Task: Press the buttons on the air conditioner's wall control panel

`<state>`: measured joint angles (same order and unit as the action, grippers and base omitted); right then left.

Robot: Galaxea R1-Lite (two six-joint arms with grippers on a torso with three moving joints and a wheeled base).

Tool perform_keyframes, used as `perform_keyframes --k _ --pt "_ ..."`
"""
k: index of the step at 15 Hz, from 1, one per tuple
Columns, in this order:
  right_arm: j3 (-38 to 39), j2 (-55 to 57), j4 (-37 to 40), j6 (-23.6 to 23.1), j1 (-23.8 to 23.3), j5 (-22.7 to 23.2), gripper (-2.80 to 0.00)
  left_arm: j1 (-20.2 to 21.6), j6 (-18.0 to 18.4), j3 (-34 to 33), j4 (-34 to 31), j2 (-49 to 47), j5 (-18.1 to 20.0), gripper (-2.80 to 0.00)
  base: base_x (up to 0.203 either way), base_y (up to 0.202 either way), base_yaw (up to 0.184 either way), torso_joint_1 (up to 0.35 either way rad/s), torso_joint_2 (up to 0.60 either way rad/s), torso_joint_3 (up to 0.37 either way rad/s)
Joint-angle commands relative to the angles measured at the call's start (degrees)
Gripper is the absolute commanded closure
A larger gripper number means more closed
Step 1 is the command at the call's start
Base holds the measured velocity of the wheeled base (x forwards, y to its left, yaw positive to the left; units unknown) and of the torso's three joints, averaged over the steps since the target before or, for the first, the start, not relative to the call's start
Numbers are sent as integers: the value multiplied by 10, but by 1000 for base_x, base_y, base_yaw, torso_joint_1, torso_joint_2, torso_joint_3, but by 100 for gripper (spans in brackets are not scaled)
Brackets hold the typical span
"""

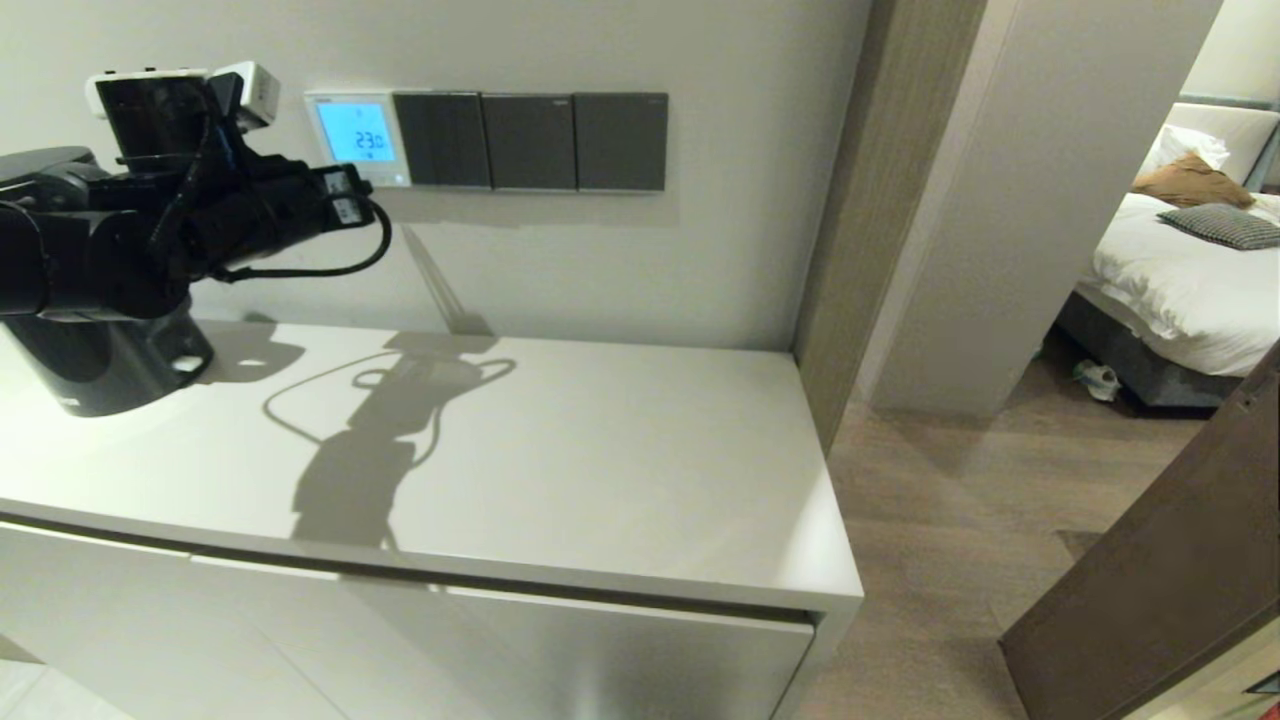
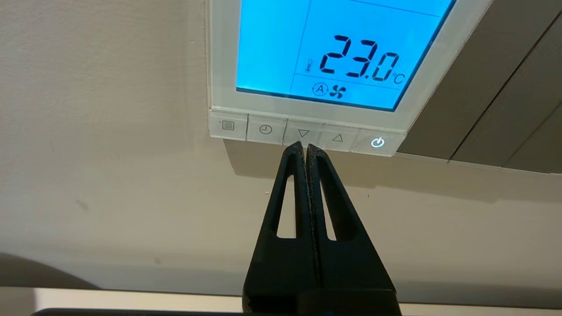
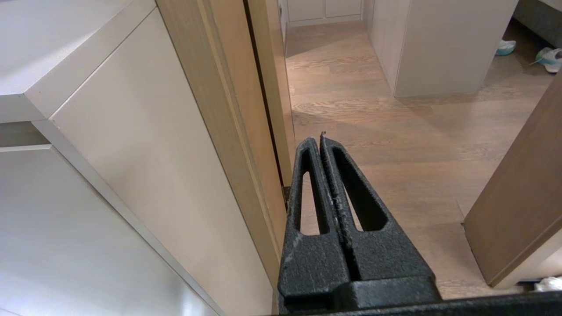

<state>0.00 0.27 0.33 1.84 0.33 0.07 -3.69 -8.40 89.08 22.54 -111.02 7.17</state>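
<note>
The white wall control panel (image 1: 355,135) hangs on the wall with its screen lit blue, reading 23.0. In the left wrist view the panel (image 2: 338,57) fills the top, with its row of pale buttons (image 2: 303,134) below the screen. My left gripper (image 2: 304,146) is shut and empty, its tips at the lower edge of the down-arrow button (image 2: 303,132); I cannot tell whether they touch it. In the head view the left gripper (image 1: 372,190) is at the panel's lower edge. My right gripper (image 3: 319,139) is shut and empty, parked low beside the cabinet over the wooden floor.
Three dark grey switch plates (image 1: 530,140) sit right of the panel. A white cabinet top (image 1: 560,450) runs below the wall. A wooden door frame (image 1: 860,200) stands right of it, and beyond it is a bed (image 1: 1190,270).
</note>
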Motion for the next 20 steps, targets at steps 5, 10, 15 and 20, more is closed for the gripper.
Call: perform_keyframes --k 5,10,15,20 --pt "1 1 0 0 0 0 0 0 -2 -40 1 66 0 0 0 0 0 0 0 0" --pt "1 1 0 0 0 0 0 0 -1 -140 1 210 0 0 0 0 0 0 0 0" --pt "1 1 0 0 0 0 0 13 27 -273 0 407 0 0 0 0 0 0 0 0" --pt "1 1 0 0 0 0 0 52 56 -436 -11 599 -1 0 0 0 0 0 0 0"
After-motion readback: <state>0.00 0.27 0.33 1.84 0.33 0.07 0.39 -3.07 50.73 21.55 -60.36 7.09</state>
